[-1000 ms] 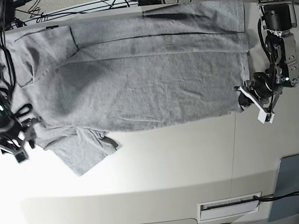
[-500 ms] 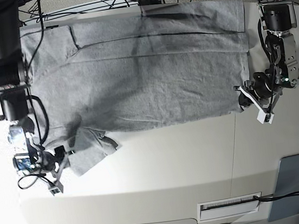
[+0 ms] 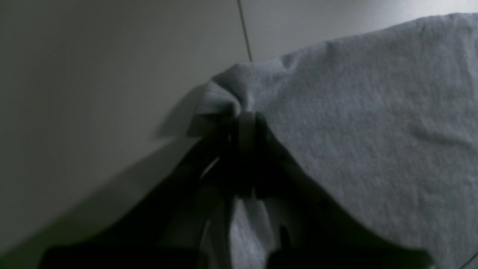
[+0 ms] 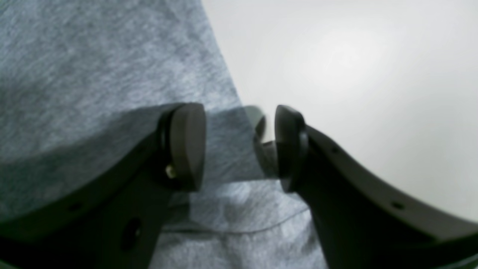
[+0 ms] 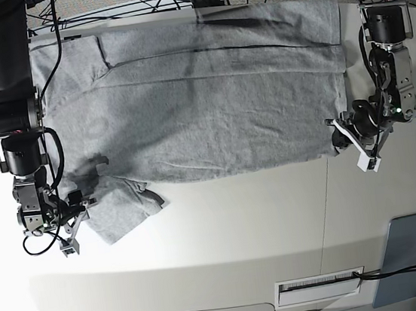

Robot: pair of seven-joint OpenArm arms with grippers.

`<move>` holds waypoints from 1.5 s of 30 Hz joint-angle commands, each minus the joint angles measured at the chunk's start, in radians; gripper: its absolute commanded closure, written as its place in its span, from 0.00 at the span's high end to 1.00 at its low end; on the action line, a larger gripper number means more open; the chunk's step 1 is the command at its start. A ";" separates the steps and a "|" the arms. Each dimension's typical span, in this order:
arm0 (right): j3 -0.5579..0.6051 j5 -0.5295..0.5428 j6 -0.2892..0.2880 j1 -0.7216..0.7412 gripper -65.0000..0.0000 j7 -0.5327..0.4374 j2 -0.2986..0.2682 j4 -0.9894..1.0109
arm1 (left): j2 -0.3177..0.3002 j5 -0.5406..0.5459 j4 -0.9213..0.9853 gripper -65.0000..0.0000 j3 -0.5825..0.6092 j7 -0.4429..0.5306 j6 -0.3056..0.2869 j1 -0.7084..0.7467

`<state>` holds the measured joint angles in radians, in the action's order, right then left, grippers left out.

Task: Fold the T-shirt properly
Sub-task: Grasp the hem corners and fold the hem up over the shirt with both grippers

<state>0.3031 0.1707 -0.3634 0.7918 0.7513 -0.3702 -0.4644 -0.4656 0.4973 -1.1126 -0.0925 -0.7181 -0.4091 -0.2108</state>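
Grey T-shirt (image 5: 201, 103) lies spread across the white table (image 5: 240, 227), filling the upper half of the base view, one sleeve flopped out toward 7 o'clock of the cloth. Left gripper (image 5: 340, 136), at the shirt's 4 o'clock corner, is clamped tight on a bunched fold of the hem; the left wrist view has the dark fingers (image 3: 244, 149) pinched together w/ fabric puckered between them, the cloth (image 3: 373, 123) running off toward 2 o'clock. Right gripper (image 5: 84, 207), at approx. 7 o'clock of the shirt, sits beside the loose sleeve w/ fingers spread wide. In the right wrist view its two pads (image 4: 186, 145) straddle the sleeve's edge, nothing held: one pad over grey fabric (image 4: 93, 74), the other over bare tabletop. A stitched seam crosses the cloth below them. A grey mat (image 5: 414, 255) lies at the table's 4 o'clock, well apart from the shirt.
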 commanded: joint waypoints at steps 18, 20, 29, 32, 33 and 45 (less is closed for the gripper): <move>-0.003 -0.014 -0.051 -0.032 0.00 -0.003 -0.010 -0.019 | -0.014 -0.021 -0.004 0.00 -0.002 0.001 0.007 -0.008; -0.003 -0.014 -0.051 -0.033 0.00 -0.004 -0.021 -0.055 | -0.014 -0.021 -0.006 0.00 -0.002 0.019 0.008 -0.008; -0.003 0.085 -0.029 -0.134 0.00 0.061 -0.157 -0.393 | -0.015 -0.022 -0.127 0.00 -0.002 0.031 0.008 0.010; -0.004 0.108 0.018 -0.222 0.00 0.087 -0.220 -0.571 | -0.014 -0.023 -0.183 0.00 -0.004 0.030 0.044 0.031; -0.004 0.102 0.031 -0.250 0.00 0.104 -0.239 -0.627 | -0.014 -0.023 -0.196 0.00 -0.004 0.029 0.055 0.037; -0.293 0.024 0.094 -0.665 0.00 0.158 -0.306 -1.110 | -0.014 0.026 -0.412 0.00 -0.104 0.021 0.054 0.230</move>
<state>0.0235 0.2085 -0.2817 0.1040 0.9199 -0.6487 -1.5597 -0.4595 0.5209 -1.5074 -0.1848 -0.7139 -0.3584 0.0360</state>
